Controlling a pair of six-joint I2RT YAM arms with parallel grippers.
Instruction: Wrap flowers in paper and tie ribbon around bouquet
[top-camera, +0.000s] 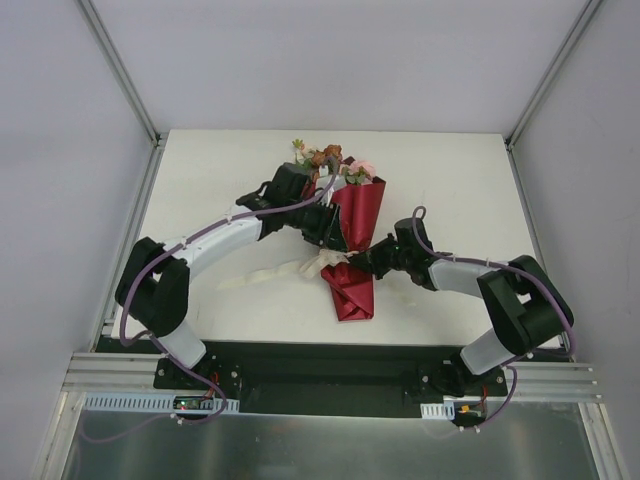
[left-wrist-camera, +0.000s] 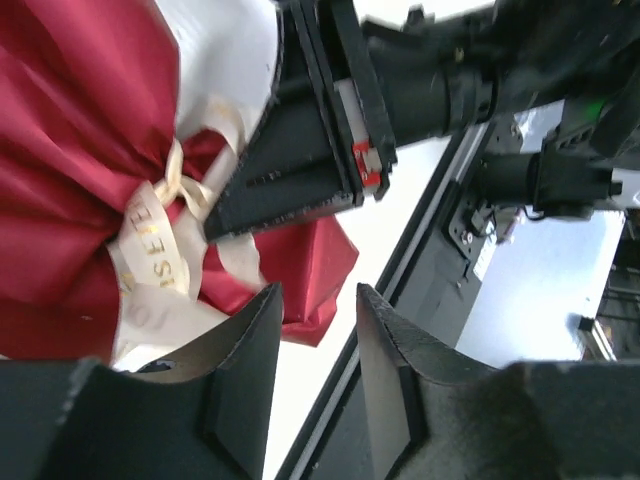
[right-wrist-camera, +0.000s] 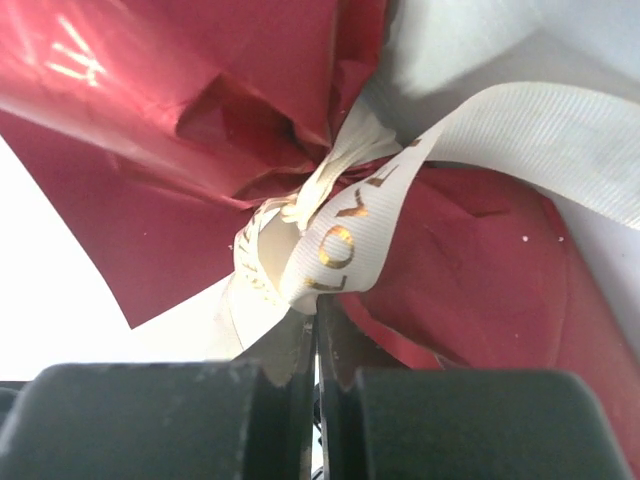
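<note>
Middle of desk (top-camera: 220, 180): bouquet (top-camera: 352, 225) lying flat, flowers (top-camera: 325, 158) at far end, dark red paper (top-camera: 360, 210) pinched to a waist nearer the near end. Cream ribbon (right-wrist-camera: 340, 240) knotted round that waist, one tail trailing left on desk. Pressed shut on ribbon at knot: right fingers (right-wrist-camera: 285, 355). Partly open, gripping nothing, close to knot: left fingers (left-wrist-camera: 245, 370).

Left arm (top-camera: 215, 238), right arm (top-camera: 462, 272): white tubular links between bulky black joint housings. One purple cable (top-camera: 130, 300) looped along each. Bases bolted to a black plate (top-camera: 330, 378) on a silver rail (top-camera: 105, 375). Jaws matte black, wedge-shaped. Right gripper (left-wrist-camera: 212, 225) carries a small red marking.
</note>
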